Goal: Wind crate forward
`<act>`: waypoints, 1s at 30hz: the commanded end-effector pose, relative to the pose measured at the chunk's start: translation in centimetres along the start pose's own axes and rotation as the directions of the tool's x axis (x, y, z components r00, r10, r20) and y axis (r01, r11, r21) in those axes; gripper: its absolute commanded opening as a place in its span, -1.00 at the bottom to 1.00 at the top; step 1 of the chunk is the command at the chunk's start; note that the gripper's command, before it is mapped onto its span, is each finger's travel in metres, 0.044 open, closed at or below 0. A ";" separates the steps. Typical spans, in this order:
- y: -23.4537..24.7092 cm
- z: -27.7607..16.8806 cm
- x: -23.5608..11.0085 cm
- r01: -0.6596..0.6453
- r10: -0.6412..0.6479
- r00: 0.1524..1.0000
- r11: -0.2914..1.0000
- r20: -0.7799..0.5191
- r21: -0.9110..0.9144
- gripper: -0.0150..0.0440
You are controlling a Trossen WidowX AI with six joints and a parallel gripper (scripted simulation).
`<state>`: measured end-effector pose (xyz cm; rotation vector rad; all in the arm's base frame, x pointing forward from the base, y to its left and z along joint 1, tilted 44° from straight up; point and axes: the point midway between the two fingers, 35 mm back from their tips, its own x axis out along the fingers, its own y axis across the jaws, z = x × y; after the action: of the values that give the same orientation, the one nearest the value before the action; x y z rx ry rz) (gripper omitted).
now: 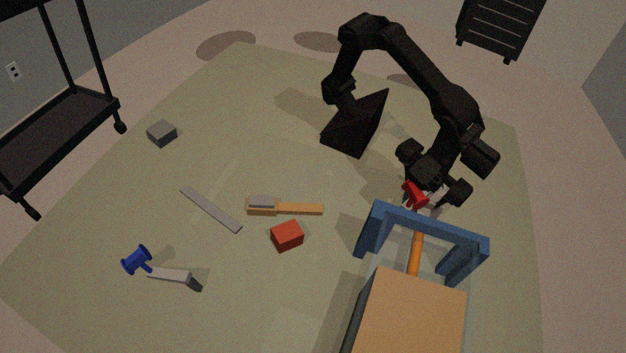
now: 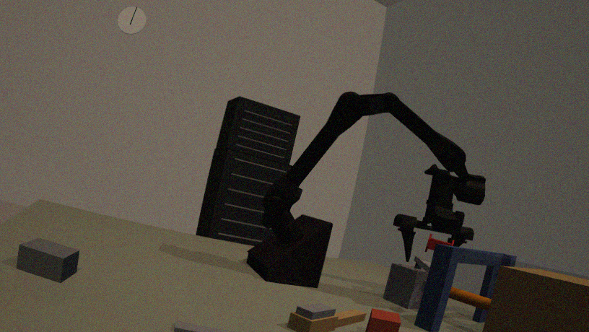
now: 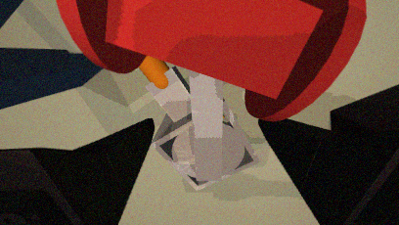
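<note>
In the top view, taking the blue frame as the clock's centre, the winch (image 2: 403, 285) sits just outside the mouth at about twelve o'clock, and the crate (image 1: 414, 313) (image 2: 535, 301) at about six, behind the frame (image 1: 438, 225) (image 2: 437, 284). That line-up presumably lets the orange strap (image 1: 415, 254) (image 2: 470, 297) (image 3: 155, 73) pull the crate straight out through the opening.

The tool (image 1: 423, 201) (image 2: 433, 253) (image 3: 206, 120) is spread almost as wide as it goes, gripping nothing. It points down over the winch, a finger on either side, probably so it can close on the red grip (image 1: 415, 195) (image 2: 439, 243) (image 3: 220, 44). This grip stands above a pale crank arm (image 3: 206, 108) that reaches over the winch top, so a handle seems to be fitted already. Another handle, with a blue grip (image 1: 136, 259), lies on the counter (image 1: 262, 166) (image 2: 123, 280) towards eight o'clock, likely a spare or decoy.

The crate is a big plain box, tan on top and darker down the side; it looks flat, with a gap left before the frame. Winding seems still to be done, and a jerky pull could tip it.
</note>
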<state>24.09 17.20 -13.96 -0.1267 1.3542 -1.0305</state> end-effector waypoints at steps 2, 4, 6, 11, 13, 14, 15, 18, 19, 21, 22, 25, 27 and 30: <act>0.0 0.0 0.7 0.002 -0.002 1.000 1.000 0.003 -0.004 1.00; -0.1 0.0 1.1 0.002 -0.002 1.000 1.000 0.003 -0.004 1.00; 0.0 0.0 0.7 -0.001 0.001 1.000 1.000 0.000 0.001 0.91; 0.0 0.0 0.7 -0.001 0.001 1.000 1.000 0.000 0.001 0.47; 0.0 0.0 0.7 -0.001 0.001 1.000 1.000 0.000 0.001 0.29; 0.0 0.0 0.7 -0.001 0.001 1.000 1.000 0.000 0.001 0.20; 0.0 0.0 0.7 -0.001 0.001 1.000 1.000 0.000 0.001 0.11; 0.0 0.0 0.7 -0.001 0.001 1.000 1.000 0.000 0.001 -0.16; 0.0 0.0 0.7 -0.001 0.001 1.000 1.000 0.000 0.001 -0.18; 0.0 0.0 0.7 -0.001 0.001 1.000 1.000 0.000 0.001 -0.22; 0.0 0.0 0.7 -0.001 0.001 1.000 1.000 0.000 0.001 -0.25; 0.0 0.0 0.7 -0.001 0.001 1.000 1.000 0.000 0.001 -0.31; 0.0 0.0 0.7 -0.001 0.001 1.000 1.000 0.000 0.001 -0.36; 0.0 0.0 0.7 -0.001 0.001 1.000 1.000 0.000 0.001 -0.49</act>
<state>24.03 16.67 -14.50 -0.1274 1.3538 -1.0311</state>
